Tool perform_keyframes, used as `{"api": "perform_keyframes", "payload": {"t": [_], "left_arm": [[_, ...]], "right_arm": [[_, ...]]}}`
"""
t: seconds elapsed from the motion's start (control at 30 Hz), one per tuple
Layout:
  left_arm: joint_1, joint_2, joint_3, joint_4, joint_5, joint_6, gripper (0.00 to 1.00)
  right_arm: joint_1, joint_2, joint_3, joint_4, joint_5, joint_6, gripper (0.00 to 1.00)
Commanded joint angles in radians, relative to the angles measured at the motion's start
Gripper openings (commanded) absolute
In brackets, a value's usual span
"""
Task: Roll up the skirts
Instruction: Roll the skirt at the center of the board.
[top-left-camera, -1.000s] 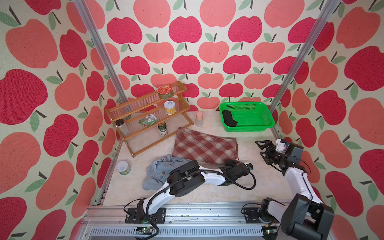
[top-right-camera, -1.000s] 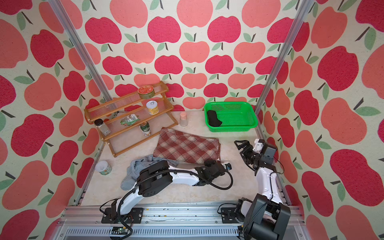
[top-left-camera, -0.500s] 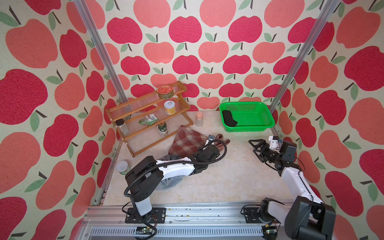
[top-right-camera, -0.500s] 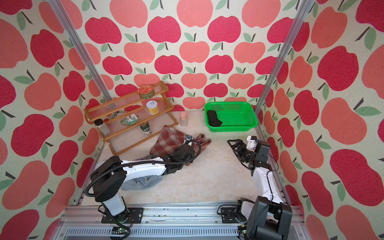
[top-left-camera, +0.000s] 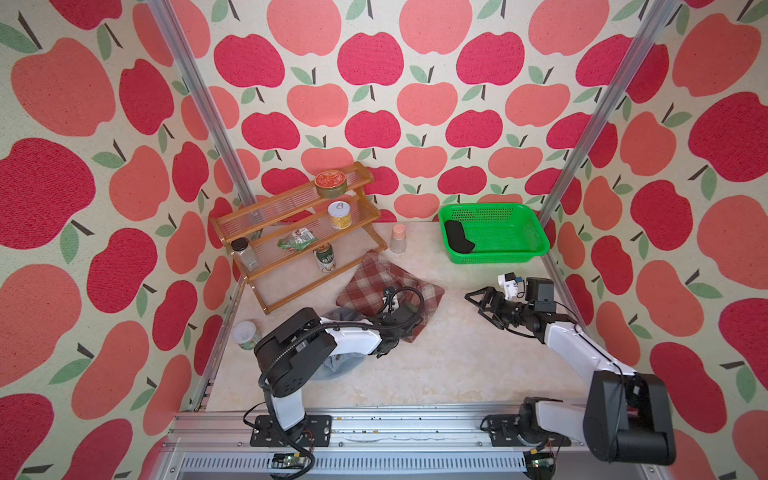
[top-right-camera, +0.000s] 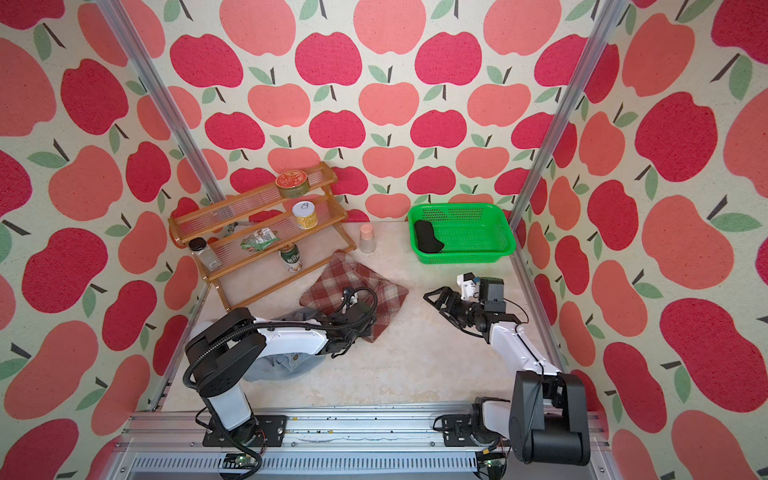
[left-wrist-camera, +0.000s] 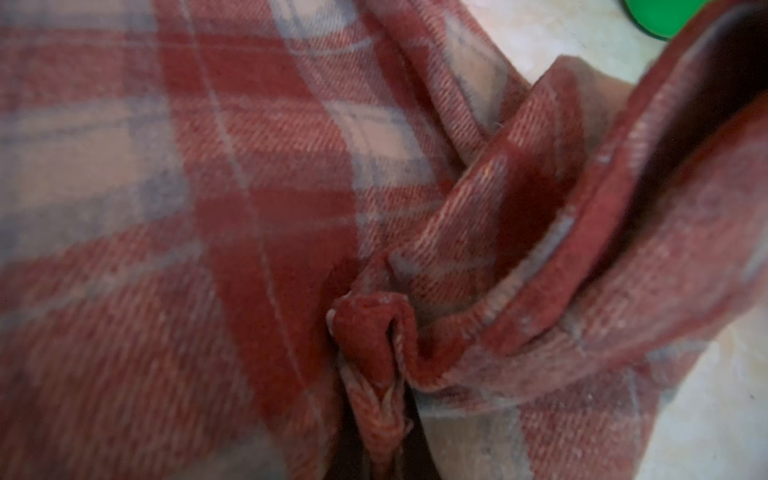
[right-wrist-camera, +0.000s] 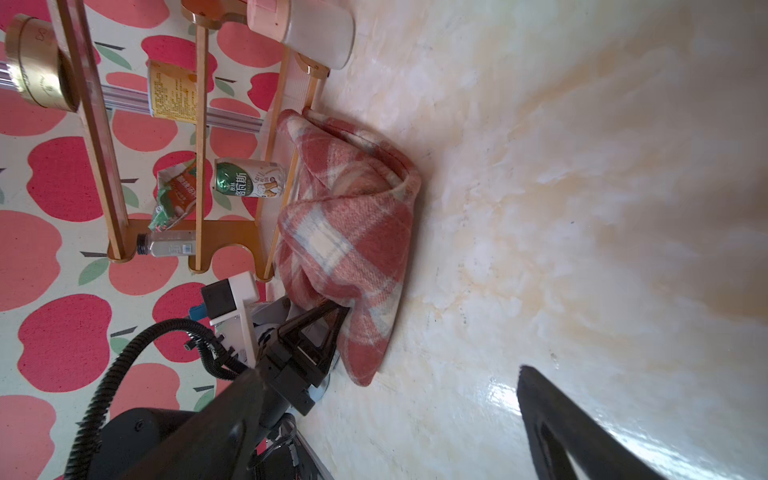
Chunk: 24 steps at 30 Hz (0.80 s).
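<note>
Both top views start at the left with the wooden rack (top-left-camera: 266, 208), which carries a round tin (top-left-camera: 331, 185), a yellow can (top-left-camera: 340, 215), a crumpled packet (top-left-camera: 297, 242), a green can (top-left-camera: 325, 257) and a small bottle (top-left-camera: 245, 252). No cloth is on it. Moving right, the denim skirt (top-right-camera: 278, 368) sits in a rumpled heap on the desk (top-left-camera: 436, 374), half under the left arm, and by the look of it nobody has begun on it. Next comes the plaid skirt (top-left-camera: 365, 282), near the foot of the rack. It's folded over on itself and bunched, more a loose bundle than a roll, so I'd call this one in progress. The right wrist view shows the left claw (right-wrist-camera: 337, 311) pinched tight on a fold at the skirt's edge, and the left wrist view is filled with that gathered plaid. Further right at the back, the green basket (top-left-camera: 490, 206) holds just one thing: the black skirt (top-left-camera: 457, 237), a compact dark bundle against its left wall, which reads as finished and put away. Last, the right claw (top-left-camera: 473, 303) hangs over bare desk with its jaws spread wide and nothing in them, well apart from the plaid. My tally is one done, one under way and one to go.
</note>
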Motion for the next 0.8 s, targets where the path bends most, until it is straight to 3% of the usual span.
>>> {"api": "perform_keyframes", "payload": {"t": [0.0,0.13,0.57,0.77], "left_arm": [[0.017,0.042,-0.027,-0.052,0.044,-0.053,0.01],[0.028,0.057,-0.018,-0.046,0.072,-0.031,0.06],[0.093,0.068,-0.018,-0.054,0.18,-0.007,0.13],[0.121,0.068,-0.017,-0.068,0.218,-0.001,0.12]], "right_arm": [[0.024,0.059,0.022,0.041,0.01,-0.04,0.95],[0.075,0.17,0.031,0.166,-0.043,-0.039,0.91],[0.178,0.457,0.159,0.308,-0.048,-0.022,0.89],[0.201,0.578,0.21,0.387,-0.078,0.015,0.79]]}}
